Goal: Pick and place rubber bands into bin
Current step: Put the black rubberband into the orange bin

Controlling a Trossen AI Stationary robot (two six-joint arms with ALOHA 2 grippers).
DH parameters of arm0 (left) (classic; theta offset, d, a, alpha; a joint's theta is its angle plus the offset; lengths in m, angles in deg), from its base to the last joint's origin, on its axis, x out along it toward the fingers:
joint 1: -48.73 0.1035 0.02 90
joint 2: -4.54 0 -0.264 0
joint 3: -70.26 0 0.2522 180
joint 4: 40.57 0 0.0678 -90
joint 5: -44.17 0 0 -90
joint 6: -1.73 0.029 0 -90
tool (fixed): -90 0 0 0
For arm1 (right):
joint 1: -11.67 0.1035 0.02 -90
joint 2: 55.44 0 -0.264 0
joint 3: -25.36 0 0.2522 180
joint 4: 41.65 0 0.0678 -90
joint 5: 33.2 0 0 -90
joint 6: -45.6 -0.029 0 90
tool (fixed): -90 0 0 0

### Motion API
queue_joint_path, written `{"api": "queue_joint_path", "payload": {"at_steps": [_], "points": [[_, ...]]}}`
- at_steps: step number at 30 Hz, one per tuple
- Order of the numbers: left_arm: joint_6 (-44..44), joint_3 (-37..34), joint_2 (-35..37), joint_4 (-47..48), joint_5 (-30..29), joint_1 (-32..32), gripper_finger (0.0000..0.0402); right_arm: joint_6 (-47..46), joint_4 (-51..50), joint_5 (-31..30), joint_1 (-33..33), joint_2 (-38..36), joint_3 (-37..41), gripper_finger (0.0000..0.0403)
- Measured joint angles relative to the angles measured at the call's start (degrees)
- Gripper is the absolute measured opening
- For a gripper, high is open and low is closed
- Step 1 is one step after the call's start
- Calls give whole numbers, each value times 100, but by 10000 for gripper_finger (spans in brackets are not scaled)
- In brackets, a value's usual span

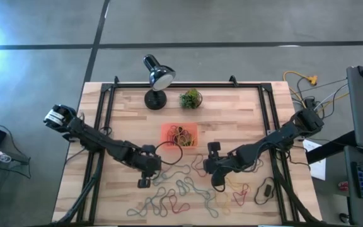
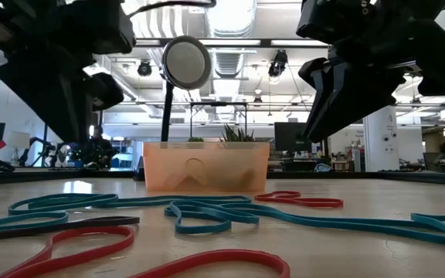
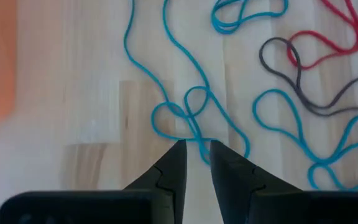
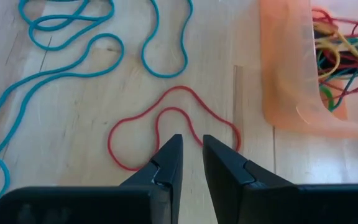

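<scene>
This is a robotics lab in an open-plan office hall: beyond the wooden table (image 1: 232, 120) run exposed ceiling ducts (image 2: 230, 58) and strip lights, desks with monitors (image 2: 288, 137) stand behind it, and cables (image 1: 307, 85) trail over the concrete floor beside it.

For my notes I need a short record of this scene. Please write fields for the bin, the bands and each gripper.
bin: orange-red tray at mid table, already holding several rubber bands
loose bands: many lie on the wood in front of the bin, teal, red and dark ones
left gripper: above a tangled teal band, fingers slightly apart, nothing held
right gripper: above a red band beside the bin, fingers slightly apart, nothing held
other things: desk lamp and small plant behind the bin
</scene>
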Motion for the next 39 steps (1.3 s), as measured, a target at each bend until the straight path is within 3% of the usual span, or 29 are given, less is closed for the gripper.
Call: {"api": "queue_joint_path", "payload": {"at_steps": [3,8,18,21,26,30,33,39], "points": [[-249,-88,-6,3,9,-30,55,-247,-142,124,2,0,22,56],[-229,-213,-4,-21,7,-72,55,-418,-402,1027,1,0,22,56],[-252,-448,-4,-541,-495,-66,55,-239,-405,1021,-95,0,22,56],[-213,-450,-4,-508,-573,-66,55,-691,-1338,1019,-98,-2,14,56],[-222,-455,-1,-420,-536,-103,55,-2488,-3520,1044,-98,-69,-46,56],[-211,-480,3,-445,-531,-123,55,-3297,-4201,1057,-83,-180,36,56],[-224,-562,5,-446,-532,-150,55,-3492,-4222,1450,-57,-320,117,56],[-260,-777,5,-481,-529,-177,55,-3842,-4216,2817,399,-744,212,56]]}}
